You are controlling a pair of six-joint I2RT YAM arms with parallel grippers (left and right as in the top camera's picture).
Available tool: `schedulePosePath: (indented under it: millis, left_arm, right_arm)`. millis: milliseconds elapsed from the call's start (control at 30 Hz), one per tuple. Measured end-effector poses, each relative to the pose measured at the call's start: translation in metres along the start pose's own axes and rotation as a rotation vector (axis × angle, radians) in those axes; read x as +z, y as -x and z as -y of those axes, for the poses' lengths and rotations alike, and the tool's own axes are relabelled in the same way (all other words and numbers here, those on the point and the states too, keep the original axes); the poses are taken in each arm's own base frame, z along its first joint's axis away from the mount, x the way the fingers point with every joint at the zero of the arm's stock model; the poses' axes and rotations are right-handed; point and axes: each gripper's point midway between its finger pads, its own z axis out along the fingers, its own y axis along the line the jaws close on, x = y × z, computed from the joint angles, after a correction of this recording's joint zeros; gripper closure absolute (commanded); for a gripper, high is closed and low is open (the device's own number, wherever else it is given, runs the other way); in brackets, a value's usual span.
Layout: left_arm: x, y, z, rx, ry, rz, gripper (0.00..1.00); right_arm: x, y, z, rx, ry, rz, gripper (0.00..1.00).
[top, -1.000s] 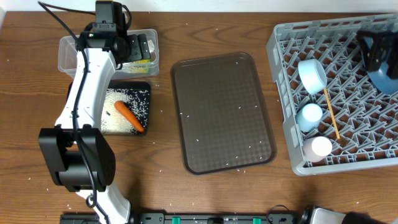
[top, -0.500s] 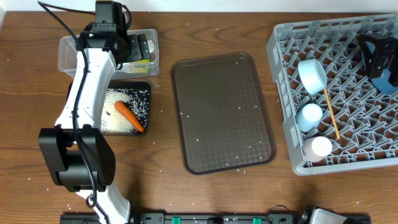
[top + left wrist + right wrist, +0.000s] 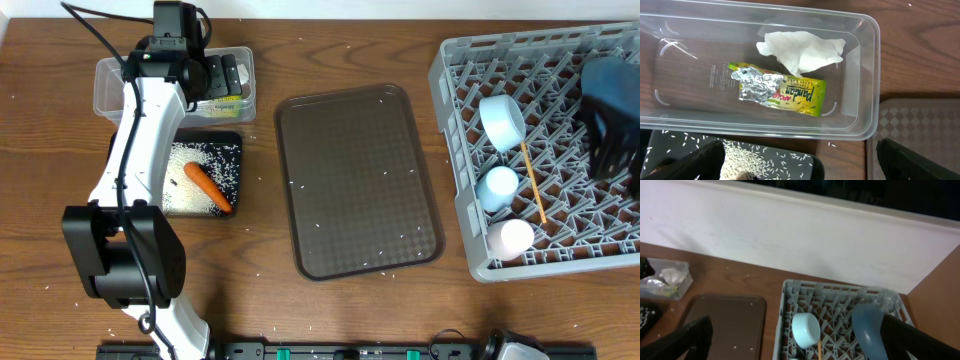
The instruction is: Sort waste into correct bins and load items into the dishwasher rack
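Note:
The grey dishwasher rack (image 3: 460, 150) holds a small light-blue bowl (image 3: 503, 118), a light-blue cup (image 3: 497, 186), a white-pink cup (image 3: 512, 238) and chopsticks (image 3: 533, 185). My right gripper (image 3: 612, 125) hangs high over the rack's right side, open and empty, and covers only the front part of the large blue bowl (image 3: 867, 327) from above. My left gripper (image 3: 225, 78) stands open at the clear tub (image 3: 867, 75), where the tissue (image 3: 800, 50) and foil wrapper (image 3: 777, 89) lie. The black tray (image 3: 225, 140) carries rice (image 3: 185, 170) and the carrot (image 3: 208, 187).
A brown serving tray (image 3: 358, 180) lies in the middle with a few rice grains on it. Loose grains dot the wooden table (image 3: 270, 290). The left arm's base (image 3: 234, 351) stands at the front left. A white wall (image 3: 790, 235) runs behind the table.
My right arm has shifted over the rack's right side and looks larger and blurred, now baring the back of the big blue bowl, which it covered before. The left arm has stayed put.

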Motion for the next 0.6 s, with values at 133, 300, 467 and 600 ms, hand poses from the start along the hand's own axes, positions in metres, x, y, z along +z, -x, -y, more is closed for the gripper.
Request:
schedulePosePath:
  millis: [133, 300, 467, 600]
  left_arm:
    - [0.0, 0.0, 0.0, 0.0, 0.0, 0.0, 0.02]
    - [0.0, 0.0, 0.0, 0.0, 0.0, 0.0, 0.02]
    - [0.0, 0.0, 0.0, 0.0, 0.0, 0.0, 0.02]
    - [0.0, 0.0, 0.0, 0.0, 0.0, 0.0, 0.02]
  right_arm:
    - [0.006, -0.004, 0.002, -0.039, -0.02, 0.084, 0.01]
    - [0.038, -0.027, 0.006, -0.1, -0.047, 0.217, 0.01]
    - [0.065, -0.094, -0.009, -0.133, -0.025, 0.281, 0.01]
    - [0.082, -0.154, -0.019, -0.149, -0.027, 0.32, 0.01]
